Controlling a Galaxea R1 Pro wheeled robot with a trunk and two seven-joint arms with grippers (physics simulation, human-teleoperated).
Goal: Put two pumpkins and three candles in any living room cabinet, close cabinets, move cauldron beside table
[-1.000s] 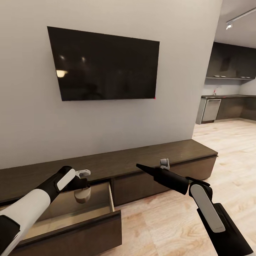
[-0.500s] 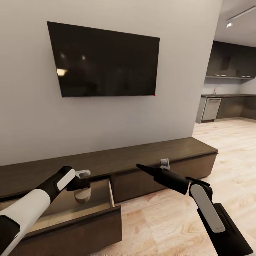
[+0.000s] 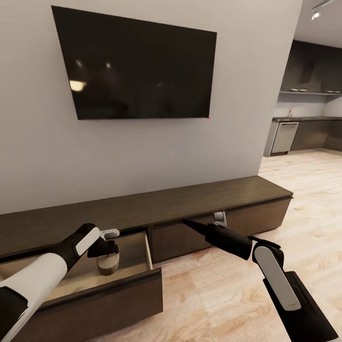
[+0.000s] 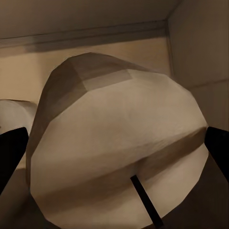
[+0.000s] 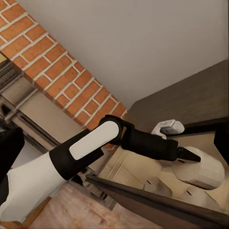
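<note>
A long dark-brown cabinet (image 3: 190,203) runs along the wall, and its left drawer (image 3: 114,304) stands pulled out, showing a tan inside. My left gripper (image 3: 107,254) hangs inside that drawer, shut on a stubby grey-brown candle (image 3: 107,266) held low over the drawer floor. In the left wrist view the candle (image 4: 119,152) sits between both black fingers (image 4: 10,155). The right wrist view shows the held candle (image 5: 200,169) with two more candles (image 5: 160,185) lying beside it. My right gripper (image 3: 190,223) hovers open and empty before the cabinet's middle drawer front.
A large black television (image 3: 137,71) hangs on the grey wall above the cabinet. Light wooden floor (image 3: 213,294) stretches to the right toward a dark kitchen (image 3: 304,133). A brick wall (image 5: 57,71) shows in the right wrist view.
The camera has moved, so the whole view has shifted. My left gripper has sunk a little deeper into the drawer with the candle. The right arm holds its pose.
</note>
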